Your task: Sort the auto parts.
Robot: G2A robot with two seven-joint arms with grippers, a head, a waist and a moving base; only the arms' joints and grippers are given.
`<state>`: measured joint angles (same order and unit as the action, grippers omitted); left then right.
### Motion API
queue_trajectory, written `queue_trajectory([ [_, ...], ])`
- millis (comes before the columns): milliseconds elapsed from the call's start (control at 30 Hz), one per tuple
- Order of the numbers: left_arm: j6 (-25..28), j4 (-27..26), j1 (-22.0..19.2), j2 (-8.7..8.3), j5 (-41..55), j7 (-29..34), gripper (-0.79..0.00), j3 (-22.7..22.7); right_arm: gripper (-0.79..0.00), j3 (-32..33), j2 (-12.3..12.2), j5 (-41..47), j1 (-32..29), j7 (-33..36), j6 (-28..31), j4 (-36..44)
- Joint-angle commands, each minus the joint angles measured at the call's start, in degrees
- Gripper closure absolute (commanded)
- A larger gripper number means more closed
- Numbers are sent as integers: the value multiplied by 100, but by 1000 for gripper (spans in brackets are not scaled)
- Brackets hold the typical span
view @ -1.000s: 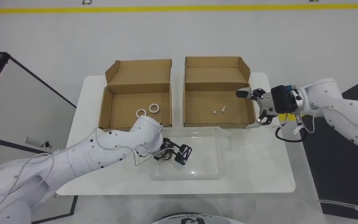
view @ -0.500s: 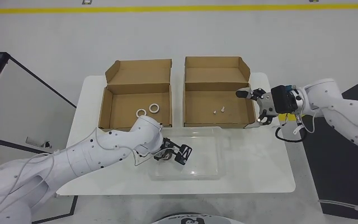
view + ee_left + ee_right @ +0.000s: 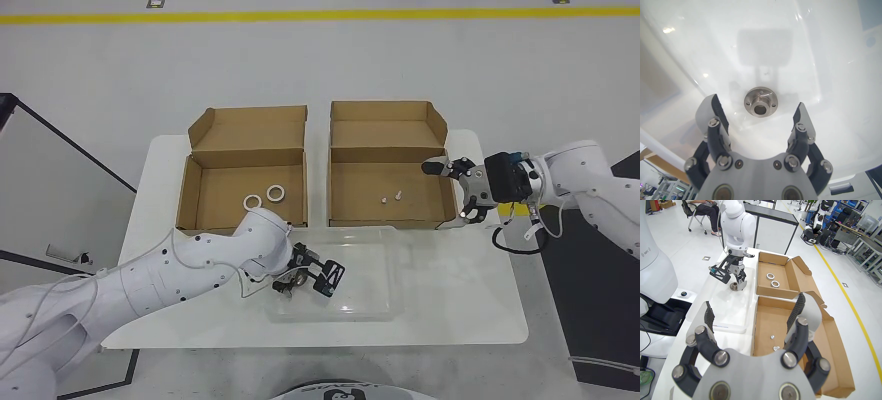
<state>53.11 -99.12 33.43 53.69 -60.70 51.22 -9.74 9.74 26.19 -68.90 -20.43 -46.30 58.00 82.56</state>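
Note:
A metal flanged hub [image 3: 760,107] lies flat on the floor of the clear plastic tray [image 3: 370,270]. My left gripper [image 3: 757,100] hangs open just above it, one finger on each side and neither touching. From the right wrist view the hub [image 3: 734,286] sits between the left gripper's fingers [image 3: 742,284]. My right gripper [image 3: 443,195] is open and holds nothing, at the right edge of the right cardboard box [image 3: 420,200]. That box holds two small bolts [image 3: 381,199]. The left cardboard box [image 3: 220,205] holds two metal rings [image 3: 253,202].
Both boxes stand side by side behind the tray with their lids folded back. The white table [image 3: 470,290] has bare surface to the right of the tray. A black frame stands off the table's left side.
My left gripper has shifted slightly toward the table's front over the hub. The right arm has kept still.

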Motion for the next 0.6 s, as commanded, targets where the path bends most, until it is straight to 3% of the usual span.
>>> queue_trajectory([
  [0, 0, 0, 0, 0, 0, 0, -785, 0, -785, 0, 0, 0, 0, 0, 0, 0],
  [333, 86, 90, 81, -8, -70, -90, -785, -27, -785, 0, 0, 0, 0, 0, 0, 0],
  [367, 89, 93, 75, -4, -45, -93, -757, -3, -785, 0, 0, 0, 0, 0, 0, 0],
  [433, 99, 107, 60, -2, -2, -103, -616, 0, -785, 0, 0, 0, 0, 0, 0, 0],
  [567, 114, 110, 39, -8, 59, -118, -517, 0, -785, 0, 0, 0, 0, 0, 0, 0],
])
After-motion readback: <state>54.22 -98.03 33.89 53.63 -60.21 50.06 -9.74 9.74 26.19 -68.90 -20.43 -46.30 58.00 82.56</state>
